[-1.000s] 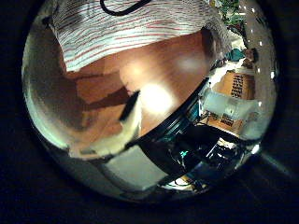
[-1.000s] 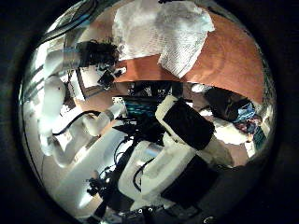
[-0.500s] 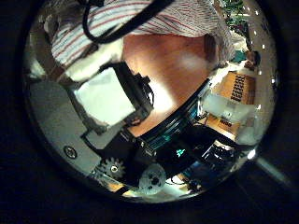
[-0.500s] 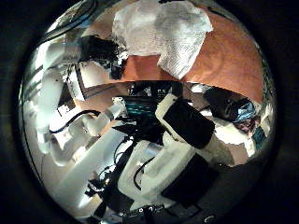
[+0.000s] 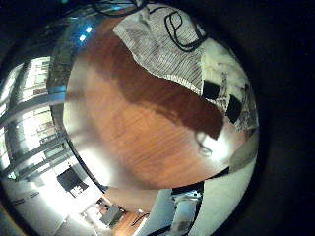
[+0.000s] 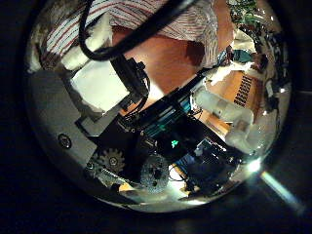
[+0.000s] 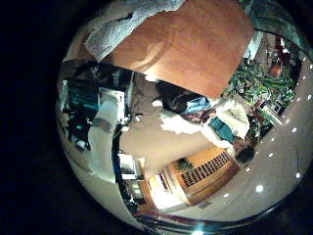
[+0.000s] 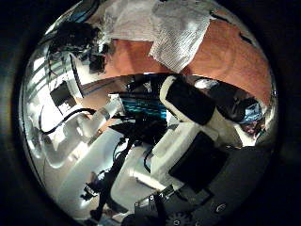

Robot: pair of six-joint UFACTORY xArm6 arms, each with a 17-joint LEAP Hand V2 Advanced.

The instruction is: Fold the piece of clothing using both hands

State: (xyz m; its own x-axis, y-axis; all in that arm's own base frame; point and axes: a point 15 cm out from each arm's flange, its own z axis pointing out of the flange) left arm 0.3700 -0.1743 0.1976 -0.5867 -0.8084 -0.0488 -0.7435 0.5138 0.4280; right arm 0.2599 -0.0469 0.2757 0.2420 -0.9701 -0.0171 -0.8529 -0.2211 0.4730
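A striped garment (image 5: 172, 44) lies spread on the wooden table (image 5: 138, 128). My left hand (image 6: 102, 83) is at its edge, and its fingers (image 5: 231, 93) are curled onto bunched cloth (image 6: 49, 44). In the right thumb side view the garment (image 8: 165, 28) is small and far off, with the left hand (image 8: 75, 38) beside it. My right hand (image 8: 193, 108) hangs away from the cloth over the table's edge and holds nothing. The right little finger side view shows only a corner of the garment (image 7: 122, 24).
Bare table (image 7: 196, 49) stretches between the garment and my right hand. Beyond the table's edge stand room furniture and equipment (image 6: 180, 146).
My left hand's fingers have curled into its thumb side view and closed at the garment's edge. In the right thumb side view the left hand has shifted along the cloth's side.
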